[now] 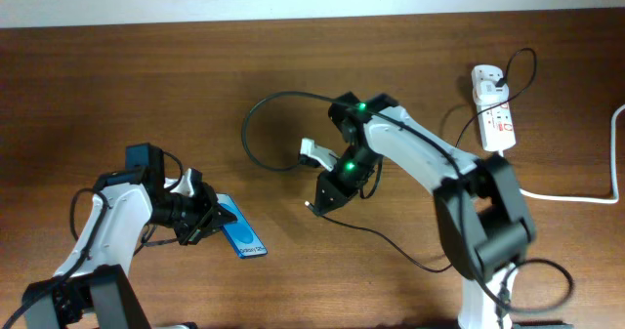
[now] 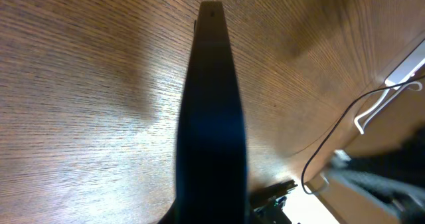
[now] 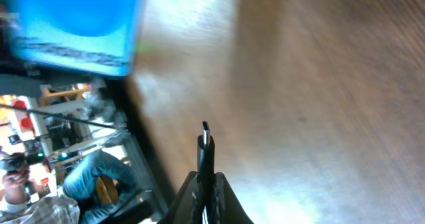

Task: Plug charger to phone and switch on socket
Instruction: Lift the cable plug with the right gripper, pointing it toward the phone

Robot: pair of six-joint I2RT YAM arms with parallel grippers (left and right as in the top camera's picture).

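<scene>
Over the worktop (image 1: 117, 65), right claw (image 1: 317, 202) clamps shut on charger (image 3: 204, 149) tip, left claw (image 1: 208, 220) pinches phone (image 1: 244, 236); square tip with phone's end before easing in.

Count taken from the overhead view.

- Table (image 1: 98, 75): one, brown wood.
- Robot arms: two. The left arm (image 1: 103, 212) is at the near left, and the right arm (image 1: 430, 153) runs from the near right toward the centre.
- Grippers: two, the left gripper (image 1: 200, 217) and the right gripper (image 1: 317, 202).
- Phone (image 1: 241, 231): one, blue-screened, near left.
- Charger (image 1: 256, 114): one black cable, looping across the centre.
- Connector tip (image 3: 204, 134): one.
- Socket (image 1: 495, 114): one white strip, far right. Its red markings are too small to count.
- White cord (image 1: 586, 197): one, at the right edge.
- Green lights (image 1: 362, 104) on the right arm: two.
</scene>
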